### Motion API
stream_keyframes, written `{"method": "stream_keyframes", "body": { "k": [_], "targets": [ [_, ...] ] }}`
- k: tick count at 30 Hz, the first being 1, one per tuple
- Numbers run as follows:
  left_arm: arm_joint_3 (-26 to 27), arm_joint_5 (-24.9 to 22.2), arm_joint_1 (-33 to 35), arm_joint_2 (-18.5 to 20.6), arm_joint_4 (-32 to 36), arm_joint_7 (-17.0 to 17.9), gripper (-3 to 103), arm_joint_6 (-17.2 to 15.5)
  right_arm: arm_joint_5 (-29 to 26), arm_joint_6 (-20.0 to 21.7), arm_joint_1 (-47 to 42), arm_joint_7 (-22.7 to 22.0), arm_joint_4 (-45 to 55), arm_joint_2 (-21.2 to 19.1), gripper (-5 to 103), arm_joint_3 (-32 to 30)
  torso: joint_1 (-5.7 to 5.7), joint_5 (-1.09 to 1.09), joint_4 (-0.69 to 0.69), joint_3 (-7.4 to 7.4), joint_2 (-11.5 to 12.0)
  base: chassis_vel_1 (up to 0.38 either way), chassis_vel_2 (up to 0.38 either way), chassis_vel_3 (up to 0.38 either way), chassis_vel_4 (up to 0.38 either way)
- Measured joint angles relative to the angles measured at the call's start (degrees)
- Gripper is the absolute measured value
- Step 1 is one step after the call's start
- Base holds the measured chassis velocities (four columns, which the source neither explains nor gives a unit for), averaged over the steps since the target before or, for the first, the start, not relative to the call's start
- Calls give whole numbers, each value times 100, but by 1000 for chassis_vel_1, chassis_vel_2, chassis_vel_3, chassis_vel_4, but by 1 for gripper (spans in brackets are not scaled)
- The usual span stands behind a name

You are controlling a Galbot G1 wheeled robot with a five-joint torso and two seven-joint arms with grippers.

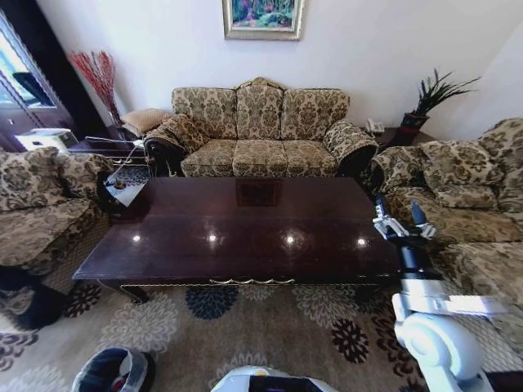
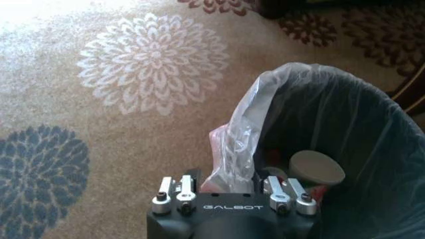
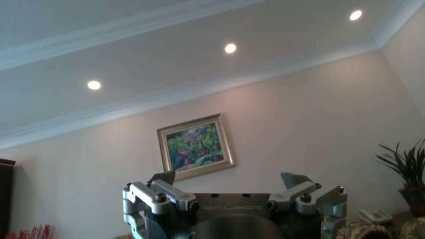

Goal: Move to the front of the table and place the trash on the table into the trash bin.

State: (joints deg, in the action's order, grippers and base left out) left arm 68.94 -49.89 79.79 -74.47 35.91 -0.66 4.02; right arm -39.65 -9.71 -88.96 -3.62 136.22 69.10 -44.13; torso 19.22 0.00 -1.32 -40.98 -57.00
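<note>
A: Start at the left. Where is the left pincer [image 2: 230, 196]?

B: It hangs over the carpet [image 2: 99, 124], right at the rim of the trash bin [image 2: 371, 149]. The bin's white plastic liner [image 2: 246, 129] ruffles up just ahead of the pincer's body. Its fingers are neither fully released nor clenched; they are half open, and whether they are still moving, I cannot tell.

A: And inside the bin?

B: Just past the pincer, deep in the bag, lies a round pale disc, likely a paper cup [image 2: 317, 168], with a reddish scrap beside it. From the head camera the bin [image 1: 112, 371] sits low on the floor, left of the robot's base.

A: The middle?

B: The table [image 1: 245, 237] stands between the two pincers and ahead of them, glossy dark wood with a gilt front edge. Beyond it is a patterned sofa [image 1: 260, 131] under a framed painting [image 1: 262, 16].

A: Then the right side.

B: The right pincer [image 1: 403, 220] is raised just beside the table's right end, pointing upward. It is released: the fingers [image 3: 162, 178] stand wide apart with nothing between them. Past it, high on the wall, hangs the painting, and a potted plant [image 3: 405, 169] stands off to one side.
</note>
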Motion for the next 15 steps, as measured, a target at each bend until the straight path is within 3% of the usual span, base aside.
{"method": "stream_keyframes", "body": {
  "k": [1,5,9,11,12,15],
  "targets": [
    [0,0,0,0,0,0,49,0,0,0,0,0,0,0,100,0,0,0,0,0,0,0,0,0,0],
    [-12,165,358,-110,552,-161,70,255,-16,-88,0,73,-145,72,100,84,0,3,-2,0,0,0,0,0,0],
    [-20,304,587,-151,868,-136,81,466,-22,-156,0,125,-270,115,100,125,0,-2,0,0,0,0,0,0,0],
    [-16,451,906,-173,1211,-219,92,798,-54,-185,-12,176,-353,128,100,108,0,0,-1,0,0,0,0,0,0],
    [-16,451,906,-173,1211,-219,92,798,-54,-185,-12,176,-353,128,100,108,0,0,-1,0,0,0,0,0,0],
    [58,556,1359,-210,1846,-536,98,1357,-14,-195,-33,212,-511,122,100,31,0,0,-4,0,0,0,0,0,0]
  ]
}}
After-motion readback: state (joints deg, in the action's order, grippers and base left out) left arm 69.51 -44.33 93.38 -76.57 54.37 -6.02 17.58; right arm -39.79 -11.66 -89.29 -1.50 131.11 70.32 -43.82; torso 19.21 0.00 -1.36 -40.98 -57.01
